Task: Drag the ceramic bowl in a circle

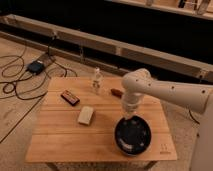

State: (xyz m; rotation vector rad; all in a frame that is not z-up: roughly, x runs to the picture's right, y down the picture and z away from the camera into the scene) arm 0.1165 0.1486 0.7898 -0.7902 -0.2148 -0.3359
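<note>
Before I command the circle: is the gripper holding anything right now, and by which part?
The gripper looks shut on the ceramic bowl, pinching it at the rim farthest from the camera.

A light wooden slatted table (59, 141) stands on a pale, speckled floor (14, 122) under dim, warm light. On the floor to the left of it, black cables (11, 86) loop and run up to a small dark box (36, 66) lying near the wall. Behind the table a long pale ledge (150, 54) crosses the room at a slant, and above it the wall (85, 20) is dark, almost black.
</note>
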